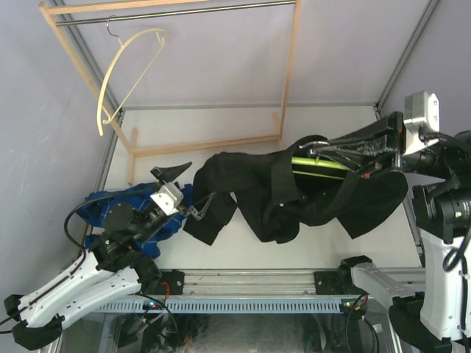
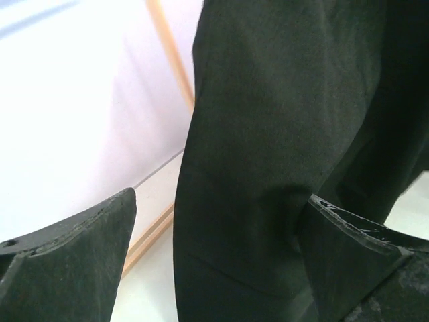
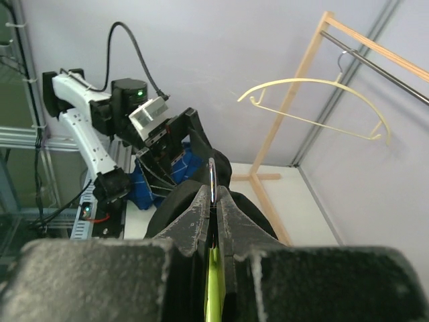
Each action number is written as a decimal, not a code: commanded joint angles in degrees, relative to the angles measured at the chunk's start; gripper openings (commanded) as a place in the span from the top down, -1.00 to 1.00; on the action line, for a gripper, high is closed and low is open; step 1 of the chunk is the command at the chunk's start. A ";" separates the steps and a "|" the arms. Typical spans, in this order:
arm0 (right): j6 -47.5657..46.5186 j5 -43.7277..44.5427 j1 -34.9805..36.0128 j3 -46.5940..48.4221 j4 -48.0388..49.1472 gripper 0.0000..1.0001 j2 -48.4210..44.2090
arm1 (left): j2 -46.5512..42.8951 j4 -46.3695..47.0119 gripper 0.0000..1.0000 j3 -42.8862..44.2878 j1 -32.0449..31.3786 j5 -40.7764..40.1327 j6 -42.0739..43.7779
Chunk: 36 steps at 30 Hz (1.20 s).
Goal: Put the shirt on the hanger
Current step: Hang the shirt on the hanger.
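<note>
The black shirt (image 1: 294, 195) hangs in a loose heap above the table, draped over the lime-green hanger (image 1: 320, 163). My right gripper (image 3: 212, 191) is shut on the hanger's silver hook (image 3: 212, 173), and the green hanger (image 3: 214, 282) runs down between the fingers. In the top view the right gripper (image 1: 307, 151) sits above the shirt's middle. My left gripper (image 1: 190, 190) is at the shirt's left end. It stands open, its fingers (image 2: 74, 261) either side of a hanging fold of the shirt (image 2: 268, 168) without clamping it.
A blue plaid shirt (image 1: 110, 207) lies under the left arm. A cream hanger (image 1: 121, 73) hangs from the rail of the wooden rack (image 1: 291, 66) at the back. The rack's foot (image 1: 206, 145) lies just behind the shirt.
</note>
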 commanded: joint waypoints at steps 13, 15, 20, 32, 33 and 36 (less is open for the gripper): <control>0.30 -0.94 -0.60 -2.13 5.49 1.00 -5.90 | -0.68 -7.52 0.81 2.70 0.48 7.27 2.50; -0.66 -0.07 -0.77 -1.64 4.29 1.00 -6.12 | -1.60 -6.90 0.97 2.58 0.48 2.76 1.99; -1.47 0.47 -1.10 -1.35 2.80 1.00 -5.90 | -2.97 -8.26 0.99 3.31 0.91 -1.69 3.85; -2.57 3.72 -1.94 -0.45 -0.09 1.00 -4.89 | -0.87 -9.80 0.31 6.84 2.50 -6.30 6.56; -2.72 3.91 -1.93 -0.47 -0.60 1.00 -4.57 | -0.98 -9.89 -0.05 6.94 2.50 -4.73 6.50; -4.46 5.43 -1.94 -0.47 -3.90 1.00 -3.54 | -2.26 -10.62 -0.57 7.03 2.50 0.61 7.17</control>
